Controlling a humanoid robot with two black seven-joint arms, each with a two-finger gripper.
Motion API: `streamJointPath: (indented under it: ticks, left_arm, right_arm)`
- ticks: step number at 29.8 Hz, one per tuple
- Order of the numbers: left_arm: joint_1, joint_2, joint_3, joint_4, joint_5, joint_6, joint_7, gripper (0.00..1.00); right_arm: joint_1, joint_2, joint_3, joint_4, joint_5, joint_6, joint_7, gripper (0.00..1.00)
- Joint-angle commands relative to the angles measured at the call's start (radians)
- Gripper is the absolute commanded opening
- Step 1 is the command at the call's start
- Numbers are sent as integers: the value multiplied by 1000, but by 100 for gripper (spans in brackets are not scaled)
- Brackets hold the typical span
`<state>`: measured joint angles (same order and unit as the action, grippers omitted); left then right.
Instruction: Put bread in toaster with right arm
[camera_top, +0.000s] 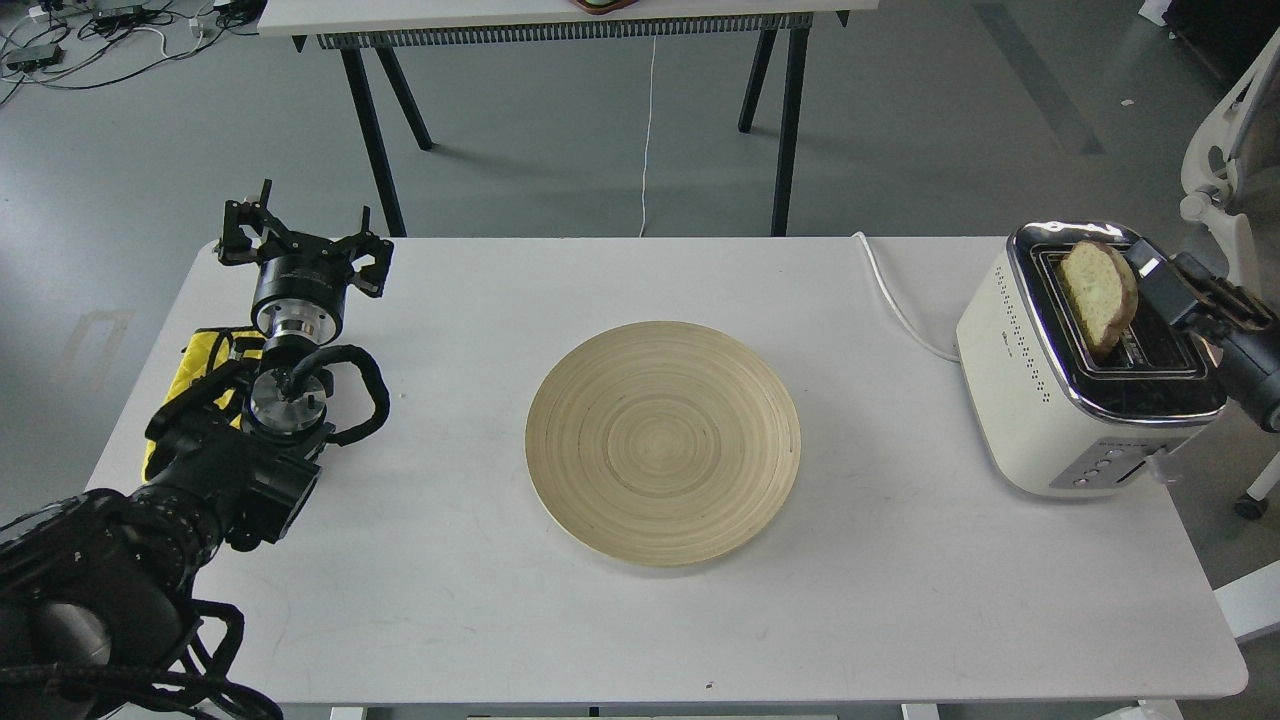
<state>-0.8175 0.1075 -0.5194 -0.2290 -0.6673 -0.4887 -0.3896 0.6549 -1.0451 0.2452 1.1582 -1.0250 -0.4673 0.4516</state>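
The right gripper (1150, 272) sits over the far right side of the toaster (1040, 400), and the bread (1098, 295) stands tilted in the slot just left of its fingers, blocking a straight move to the left at that height. Below it the chrome top and the second slot leave little room. Behind and to its right a white chair frame (1215, 160) stands close. Left of the toaster the white cord (895, 300) lies on the table (900, 600); beyond it the bamboo plate (663, 443) lies low and flat. The left gripper (300, 245) is well apart, at the table's far-left end, beside a yellow cloth (205, 350).
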Motion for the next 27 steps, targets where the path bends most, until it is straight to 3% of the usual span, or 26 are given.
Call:
streamJointPath:
  ticks: [1, 8, 12, 16, 19, 25, 27]
  left_arm:
    - [0, 0, 1, 0, 0, 0, 0, 100]
    - [0, 0, -1, 0, 0, 0, 0, 100]
    - [0, 0, -1, -1, 0, 0, 0, 100]
    - [0, 0, 1, 0, 0, 0, 0, 100]
    - [0, 0, 1, -1, 0, 0, 0, 100]
    - [0, 0, -1, 0, 0, 0, 0, 100]
    - [0, 0, -1, -1, 0, 0, 0, 100]
  right_arm:
    - [12, -94, 83, 128, 25, 1, -2, 99]
    - [8, -87, 247, 406, 458, 70, 4, 99]
    - [5, 113, 264, 427, 597, 96, 24, 99]
    - [-14, 340, 272, 330, 678, 182, 37, 99]
    - [-29, 491, 292, 179, 718, 347, 37, 99]
    - [-38, 713, 437, -266, 789, 850, 37, 99]
    - [-38, 756, 492, -391, 789, 956, 37, 99]
